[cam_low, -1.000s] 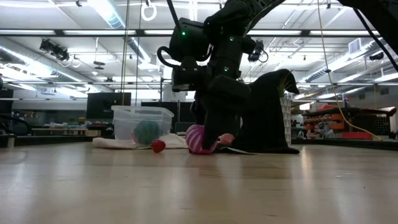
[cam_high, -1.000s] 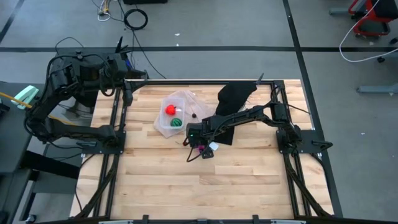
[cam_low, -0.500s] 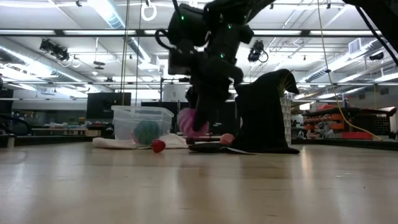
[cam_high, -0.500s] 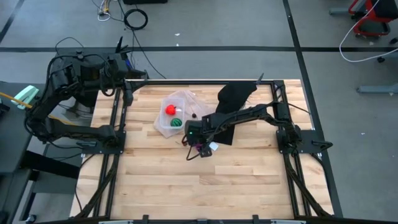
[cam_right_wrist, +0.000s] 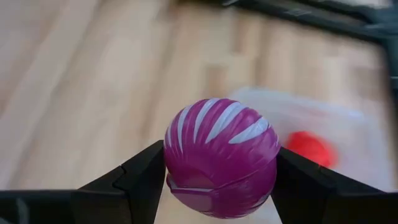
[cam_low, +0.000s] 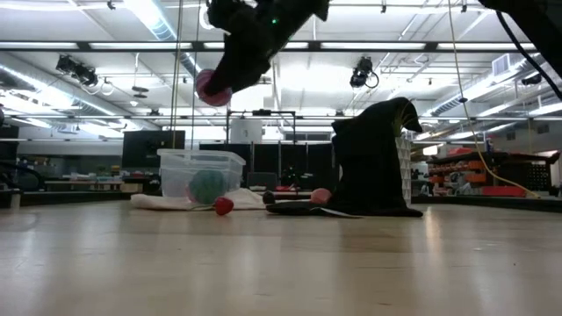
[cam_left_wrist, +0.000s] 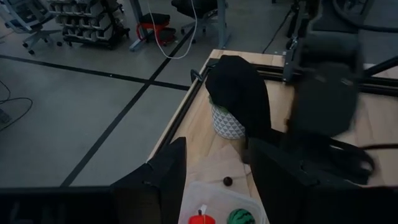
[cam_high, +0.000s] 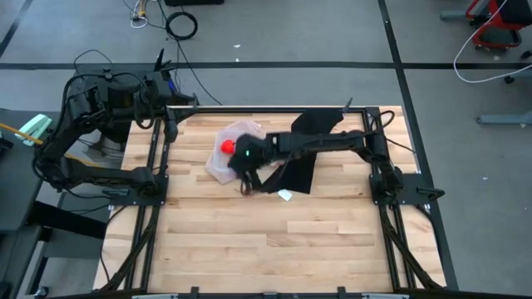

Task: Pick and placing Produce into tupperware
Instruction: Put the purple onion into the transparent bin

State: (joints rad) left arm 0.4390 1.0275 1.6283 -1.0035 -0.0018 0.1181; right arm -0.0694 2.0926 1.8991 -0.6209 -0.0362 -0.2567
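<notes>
My right gripper [cam_right_wrist: 221,171] is shut on a magenta-purple toy fruit with pale stripes [cam_low: 213,88], high above the clear tupperware [cam_low: 200,171]. From above, the gripper [cam_high: 243,158] covers the tupperware's near right part [cam_high: 218,162]. A red fruit [cam_high: 226,147] and a green striped fruit [cam_left_wrist: 240,218] lie in the tupperware. A tiny dark red piece [cam_left_wrist: 227,181] lies on the table beside it. My left gripper [cam_left_wrist: 214,186] is open and empty at the table's far left corner [cam_high: 169,123]. My right gripper pinches the magenta fruit by two opposite sides [cam_right_wrist: 171,163] between its two fingers, at their free ends. The fingers slant down toward the table's left. The fruit is lifted clear, well above the tupperware's rim.
A black cloth [cam_high: 303,145] drapes over a patterned pot [cam_left_wrist: 227,121] at the far middle and spreads onto the table. A small white scrap [cam_high: 285,196] lies near it. A small red piece [cam_low: 224,206] and a pink piece [cam_low: 321,195] lie on the table.
My right gripper has risen from the table with the magenta fruit, which is lifted clear. It has carried the fruit toward the table's left and far edge, to above the tupperware.
</notes>
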